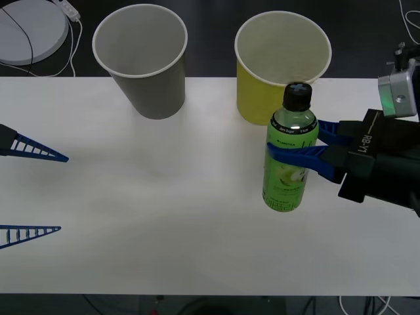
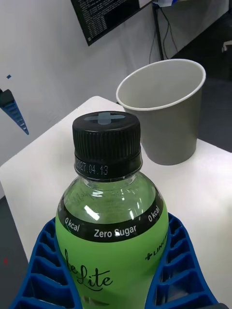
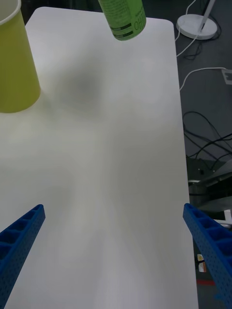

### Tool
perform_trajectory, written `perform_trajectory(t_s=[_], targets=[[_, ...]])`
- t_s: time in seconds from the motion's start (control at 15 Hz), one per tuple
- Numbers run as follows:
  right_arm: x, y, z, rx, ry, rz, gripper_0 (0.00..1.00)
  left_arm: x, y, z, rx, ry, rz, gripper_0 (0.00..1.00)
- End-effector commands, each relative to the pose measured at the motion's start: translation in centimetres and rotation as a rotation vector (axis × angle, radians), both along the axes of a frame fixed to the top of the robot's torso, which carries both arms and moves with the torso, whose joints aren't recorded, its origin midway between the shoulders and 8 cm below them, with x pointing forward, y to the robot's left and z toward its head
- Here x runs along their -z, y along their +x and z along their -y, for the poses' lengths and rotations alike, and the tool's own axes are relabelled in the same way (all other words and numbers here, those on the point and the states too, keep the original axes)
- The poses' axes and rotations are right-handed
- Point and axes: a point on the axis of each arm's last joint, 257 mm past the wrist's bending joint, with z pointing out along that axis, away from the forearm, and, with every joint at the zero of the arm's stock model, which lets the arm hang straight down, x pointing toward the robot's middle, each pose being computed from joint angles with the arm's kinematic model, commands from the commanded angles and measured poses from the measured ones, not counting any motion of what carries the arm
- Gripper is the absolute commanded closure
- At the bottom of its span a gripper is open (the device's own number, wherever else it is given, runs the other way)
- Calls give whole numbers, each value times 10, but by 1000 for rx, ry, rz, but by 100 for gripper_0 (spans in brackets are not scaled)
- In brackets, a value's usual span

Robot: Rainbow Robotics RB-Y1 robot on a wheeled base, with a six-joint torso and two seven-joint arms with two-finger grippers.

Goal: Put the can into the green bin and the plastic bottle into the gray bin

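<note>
My right gripper (image 1: 296, 149) is shut on the plastic bottle (image 1: 291, 147), a clear bottle of green drink with a black cap, held upright. In the left wrist view the bottle's base (image 3: 123, 19) hangs above the white table (image 1: 164, 216), with a faint shadow under it. Just behind the bottle stands the green bin (image 1: 282, 62), and the gray bin (image 1: 141, 59) stands to its left, beyond the bottle's cap in the right wrist view (image 2: 166, 113). At the table's left edge my left gripper (image 1: 36, 191) is open and holds nothing. The can is out of view.
A round white lamp base (image 1: 26, 29) with cables lies behind the table at the back left. Both bins stand at the table's far edge. Dark floor with cables (image 3: 203, 130) lies past the table's side.
</note>
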Motion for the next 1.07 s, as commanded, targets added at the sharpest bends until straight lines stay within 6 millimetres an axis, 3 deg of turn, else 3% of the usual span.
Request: perform_trajectory(t_s=[0.07, 0.6, 1.07], targets=[[-2, 7, 0, -7, -17, -1, 100, 0, 0, 0, 0, 0, 0, 0], [-16, 10, -15, -48, -35, -19, 100, 0, 0, 0, 0, 0, 0, 0], [-25, 29, -20, -54, -81, -2, 100, 0, 0, 0, 0, 0, 0, 0]])
